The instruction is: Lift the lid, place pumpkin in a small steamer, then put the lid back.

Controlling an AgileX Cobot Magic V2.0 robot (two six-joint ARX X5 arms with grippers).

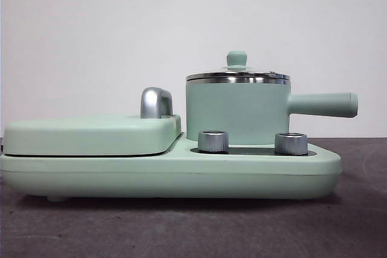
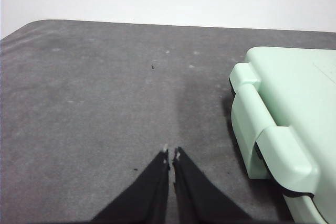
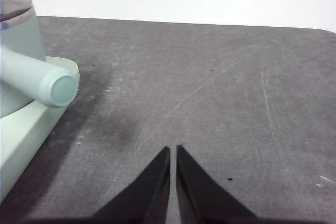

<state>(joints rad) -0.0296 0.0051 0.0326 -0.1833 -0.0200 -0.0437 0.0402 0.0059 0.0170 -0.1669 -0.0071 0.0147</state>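
Two steel dials [image 1: 213, 141] sit nearest the front camera, low and centre-right in the frame, on the mint-green cooker base [image 1: 169, 176]. Just behind them stands the small steamer [image 1: 237, 113], its long handle [image 1: 323, 104] pointing to the right edge. The lid [image 1: 237, 75] rests flat on the steamer's rim, knob [image 1: 236, 59] up, so the job looks done. The pumpkin shows in no view.

To the left lies the flat griddle cover [image 1: 91, 134] with its chrome handle [image 1: 156, 102].

The left gripper [image 2: 171, 155] hangs over bare table beside the cooker's end, jaws clenched and empty. The right gripper [image 3: 173, 150] hangs near the handle's tip, likewise closed on nothing.

A clean lift likely meant parting the jaws first, descending centred over the knob, pinching it squarely and rising straight up.
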